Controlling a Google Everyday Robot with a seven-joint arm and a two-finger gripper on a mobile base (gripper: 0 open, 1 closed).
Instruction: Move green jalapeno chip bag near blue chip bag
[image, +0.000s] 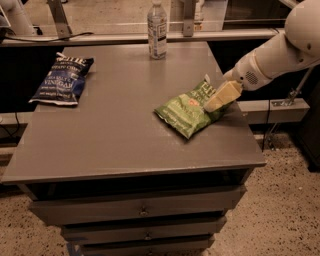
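The green jalapeno chip bag (186, 113) lies flat on the right side of the grey table (115, 135), its darker top end pointing to the back right. The blue chip bag (62, 80) lies at the table's far left, well apart from the green one. My gripper (221, 97) reaches in from the right on the white arm and is over the upper right end of the green bag, at or just above its surface. Whether it touches the bag does not show.
A clear water bottle (157, 27) stands upright at the back edge of the table. The table has drawers (142, 210) below its front edge. A rail (100, 37) runs behind the table, and speckled floor (285, 200) lies to the right.
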